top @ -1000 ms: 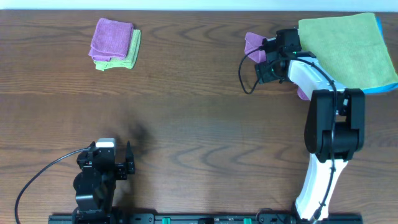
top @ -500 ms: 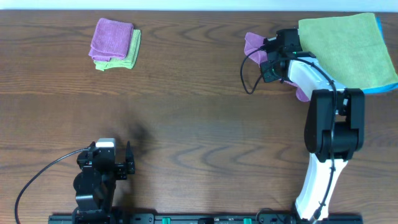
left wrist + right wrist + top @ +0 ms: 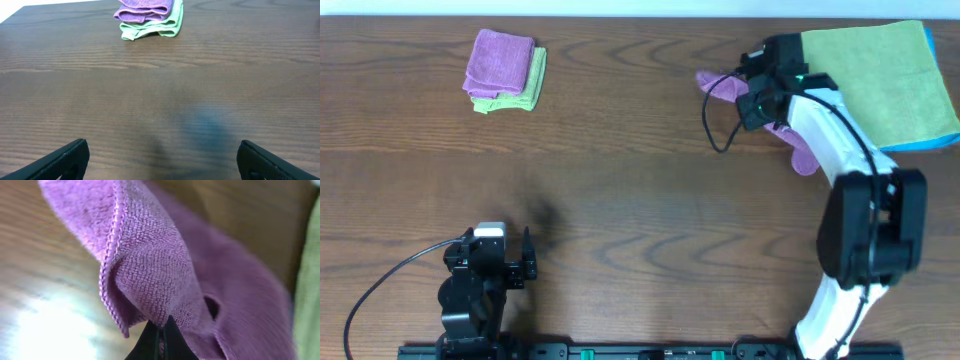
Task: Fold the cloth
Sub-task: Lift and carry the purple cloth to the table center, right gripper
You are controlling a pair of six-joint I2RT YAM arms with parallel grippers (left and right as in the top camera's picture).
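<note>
Purple cloth [image 3: 165, 275] hangs pinched in the closed right gripper [image 3: 161, 339], far right on the table [image 3: 620, 160] beside the green cloth [image 3: 880, 80]; so thin a pinch may slip, or drag that cloth along. Left gripper [image 3: 162, 162] gapes idle

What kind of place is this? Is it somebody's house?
Probably a robot lab, not a house: a left arm and a right arm stand at a wooden table, the right gripper pinches a purple cloth, and folded cloths lie stacked, likely for practice.

Right gripper [image 3: 740, 90] clamped, arm outstretched (left gripper [image 3: 162, 155] spread).
</note>
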